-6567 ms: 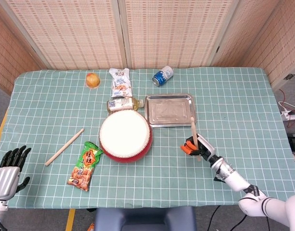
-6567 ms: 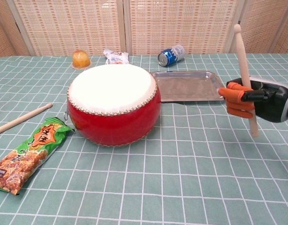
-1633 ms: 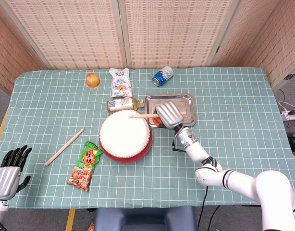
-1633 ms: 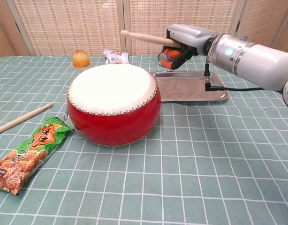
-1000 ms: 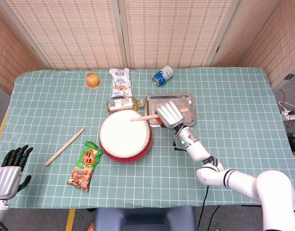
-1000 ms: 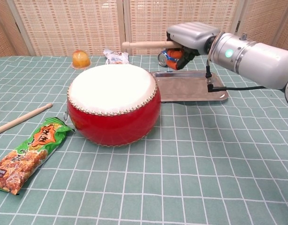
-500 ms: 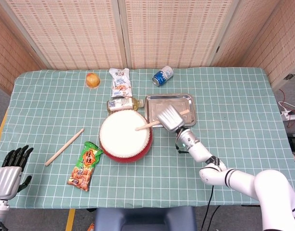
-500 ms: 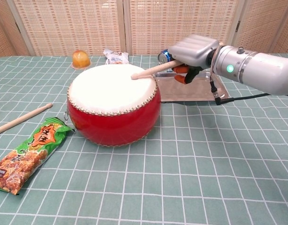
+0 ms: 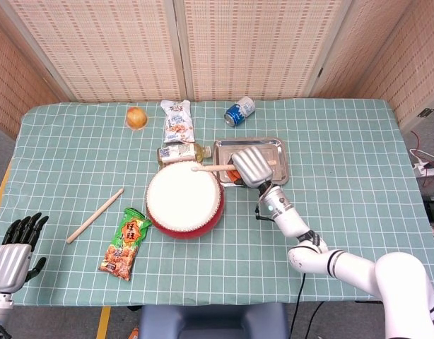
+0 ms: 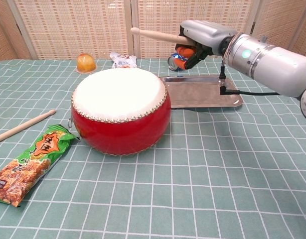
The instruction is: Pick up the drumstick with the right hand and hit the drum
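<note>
A red drum [image 9: 184,200] [image 10: 120,108] with a white skin stands mid-table. My right hand [image 9: 250,166] [image 10: 200,37] hovers just right of the drum and grips a wooden drumstick [image 9: 213,168] [image 10: 155,35]. The stick points left, its tip raised well above the drum's far edge. My left hand [image 9: 12,251] rests at the table's near left corner, open and holding nothing; only the head view shows it.
A second drumstick [image 9: 95,215] [image 10: 21,126] lies left of the drum, with a green snack packet [image 9: 125,243] [image 10: 31,162] beside it. Behind the drum are a bottle [image 9: 179,152], a metal tray [image 9: 249,162] [image 10: 200,92], a blue can [image 9: 239,111], a snack bag [image 9: 178,121] and an orange fruit [image 9: 136,117] [image 10: 86,63].
Half a second ago the stick's tip was down on the drum skin. My right hand has since swung it back up, so it now points left above the drum.
</note>
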### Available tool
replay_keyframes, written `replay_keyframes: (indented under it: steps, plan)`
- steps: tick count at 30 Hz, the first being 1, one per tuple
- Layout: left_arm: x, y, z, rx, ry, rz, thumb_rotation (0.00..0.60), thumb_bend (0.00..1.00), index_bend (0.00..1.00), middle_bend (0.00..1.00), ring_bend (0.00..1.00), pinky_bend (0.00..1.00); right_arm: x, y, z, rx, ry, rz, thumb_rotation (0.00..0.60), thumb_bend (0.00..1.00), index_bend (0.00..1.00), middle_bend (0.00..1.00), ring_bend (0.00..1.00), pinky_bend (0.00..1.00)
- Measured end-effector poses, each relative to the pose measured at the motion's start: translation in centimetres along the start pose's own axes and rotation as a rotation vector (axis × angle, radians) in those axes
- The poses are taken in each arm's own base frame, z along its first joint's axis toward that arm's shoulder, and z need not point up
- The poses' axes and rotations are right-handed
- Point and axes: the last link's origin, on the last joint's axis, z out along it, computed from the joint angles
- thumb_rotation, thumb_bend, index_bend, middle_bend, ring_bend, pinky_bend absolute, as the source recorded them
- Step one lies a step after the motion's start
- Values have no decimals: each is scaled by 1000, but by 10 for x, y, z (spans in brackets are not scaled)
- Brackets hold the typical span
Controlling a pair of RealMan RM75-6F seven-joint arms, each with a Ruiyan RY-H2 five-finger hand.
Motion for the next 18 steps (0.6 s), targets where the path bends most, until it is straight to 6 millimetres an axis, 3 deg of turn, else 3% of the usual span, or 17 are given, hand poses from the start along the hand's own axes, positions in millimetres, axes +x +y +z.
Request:
replay_keyframes:
  steps: [4,12,15,18]
  plan:
    - [-1,0,0,3,-4,0,600,265,0,0,0,14,-4,0,-1,29,-22,-133,600,487,1000,963,1000,1000]
    - [-2,-1,-1,6,-8,0,600,266,0,0,0,14,-20,2,-3,122,-91,-565,600,486,1000,963,1000,1000]
    - [-2,-2,-1,8,-8,1,600,265,0,0,0,14,-17,3,-2,119,-57,-577,600,486,1000,962,1000,1000]
    - [-1,-2,0,7,-4,2,600,265,0,0,0,14,-11,-1,-1,95,1,-468,600,486,1000,962,1000,1000]
